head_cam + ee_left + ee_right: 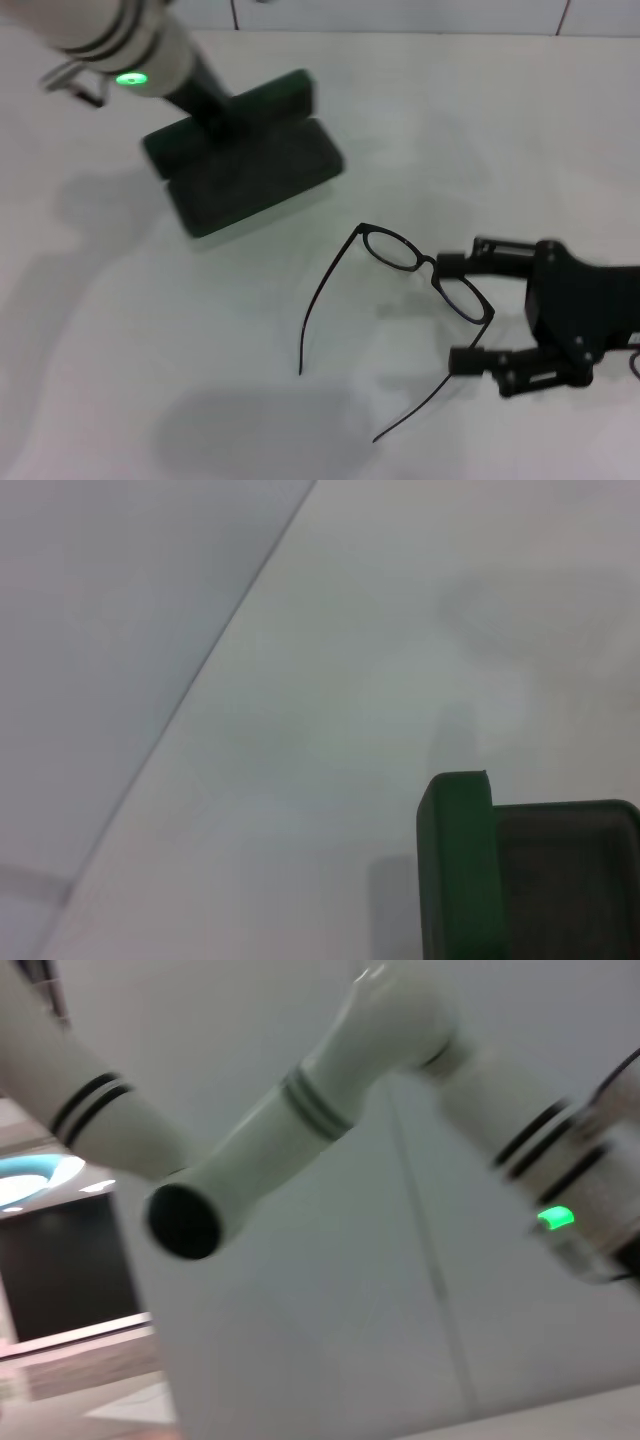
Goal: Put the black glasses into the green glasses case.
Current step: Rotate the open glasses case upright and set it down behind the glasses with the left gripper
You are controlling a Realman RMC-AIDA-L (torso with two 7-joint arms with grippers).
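- The black glasses (425, 270) lie on the white table (150, 380), temple arms unfolded and pointing toward 7 o'clock, with bare table around them.
- The right gripper (458, 312) is spread wide at 3 o'clock, its fingers well above the glasses, nothing clamped.
- The green glasses case (245, 165) sits open at 10 o'clock, nothing visible inside.
- The left gripper (222, 118) is at the case, its fingers clamped on it.
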